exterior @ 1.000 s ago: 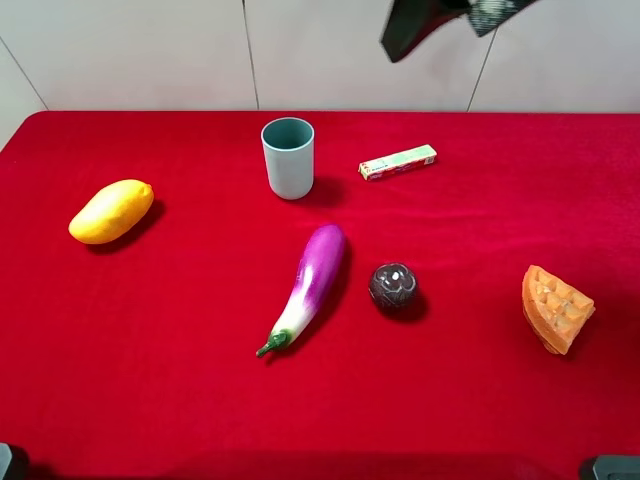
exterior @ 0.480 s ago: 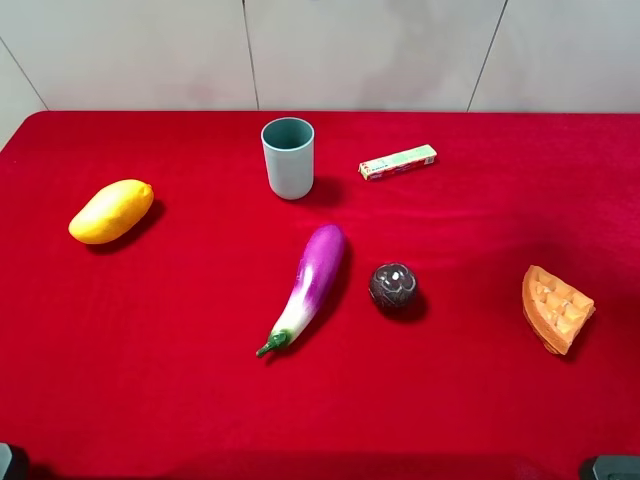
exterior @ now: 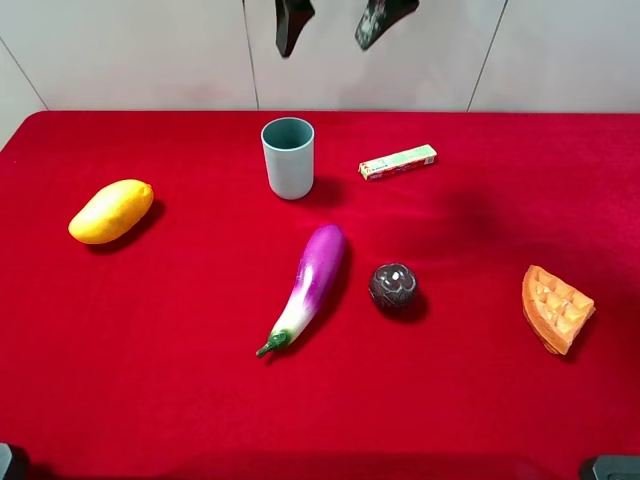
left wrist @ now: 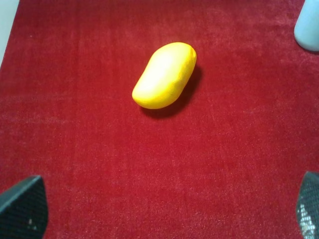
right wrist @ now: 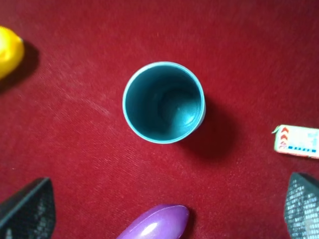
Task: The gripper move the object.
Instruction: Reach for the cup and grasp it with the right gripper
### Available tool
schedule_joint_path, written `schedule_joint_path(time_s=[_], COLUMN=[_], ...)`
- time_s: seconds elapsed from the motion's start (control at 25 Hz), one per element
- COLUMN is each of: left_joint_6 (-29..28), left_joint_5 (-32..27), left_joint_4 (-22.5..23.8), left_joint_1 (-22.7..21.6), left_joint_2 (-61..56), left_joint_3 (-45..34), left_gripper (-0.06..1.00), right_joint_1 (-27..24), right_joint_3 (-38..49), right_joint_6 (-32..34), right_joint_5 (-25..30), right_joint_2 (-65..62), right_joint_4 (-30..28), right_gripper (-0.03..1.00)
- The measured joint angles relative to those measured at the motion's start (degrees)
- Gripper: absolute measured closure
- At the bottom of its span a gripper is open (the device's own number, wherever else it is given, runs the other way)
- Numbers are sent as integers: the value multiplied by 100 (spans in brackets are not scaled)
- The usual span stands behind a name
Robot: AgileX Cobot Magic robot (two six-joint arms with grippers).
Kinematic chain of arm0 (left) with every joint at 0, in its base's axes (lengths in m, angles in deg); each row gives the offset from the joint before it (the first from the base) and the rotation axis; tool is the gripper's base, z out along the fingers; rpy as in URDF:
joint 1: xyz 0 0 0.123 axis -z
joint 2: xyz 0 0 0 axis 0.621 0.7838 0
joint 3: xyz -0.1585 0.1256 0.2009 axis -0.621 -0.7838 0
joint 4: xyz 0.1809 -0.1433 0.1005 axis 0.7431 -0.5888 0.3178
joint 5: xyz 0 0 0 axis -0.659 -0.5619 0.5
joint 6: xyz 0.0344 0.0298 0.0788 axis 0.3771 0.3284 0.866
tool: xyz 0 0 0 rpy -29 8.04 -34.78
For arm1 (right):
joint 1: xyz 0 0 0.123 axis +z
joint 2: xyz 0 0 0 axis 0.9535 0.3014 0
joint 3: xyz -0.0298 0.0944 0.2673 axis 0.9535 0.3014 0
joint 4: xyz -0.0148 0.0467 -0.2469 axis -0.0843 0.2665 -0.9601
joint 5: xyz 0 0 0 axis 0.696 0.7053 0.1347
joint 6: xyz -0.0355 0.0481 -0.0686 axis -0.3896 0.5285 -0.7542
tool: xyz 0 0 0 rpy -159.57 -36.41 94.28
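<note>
The pale blue-green cup [exterior: 288, 160] stands upright at the back middle of the red table [exterior: 150, 380]. My right gripper [exterior: 335, 20] hangs high above it, open, with only its two dark fingertips [exterior: 293, 25] showing at the top edge. The right wrist view looks straight down into the cup [right wrist: 163, 102], with the open gripper [right wrist: 164, 209] and its fingers [right wrist: 27, 209] spread wide and clear of it. My left gripper [left wrist: 164, 206] is open and empty above the table near the mango [left wrist: 164, 74]; the cup's edge [left wrist: 309, 22] shows in a corner.
A yellow mango [exterior: 111, 211] lies at the left. A purple eggplant [exterior: 312, 283] and a dark round fruit [exterior: 393, 287] lie in the middle. A small green-and-white box [exterior: 398, 162] lies right of the cup. An orange waffle wedge [exterior: 555, 308] lies at the right.
The right gripper was at the upper right a second ago, left the view, and now shows further left, spread over the cup. No object has moved.
</note>
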Motion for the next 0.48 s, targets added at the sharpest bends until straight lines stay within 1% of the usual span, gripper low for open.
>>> schedule_joint_path(time_s=[0.08,0.48], left_joint_6=[0,0], left_joint_5=[0,0], left_joint_4=[0,0], left_joint_1=[0,0], left_joint_2=[0,0], left_joint_3=[0,0], left_gripper=[-5,-5], right_joint_1=[0,0], right_joint_3=[0,0], right_joint_6=[0,0], right_joint_5=[-61,-727], right_joint_2=[138,634], right_joint_4=[41,88], right_gripper=[27,27])
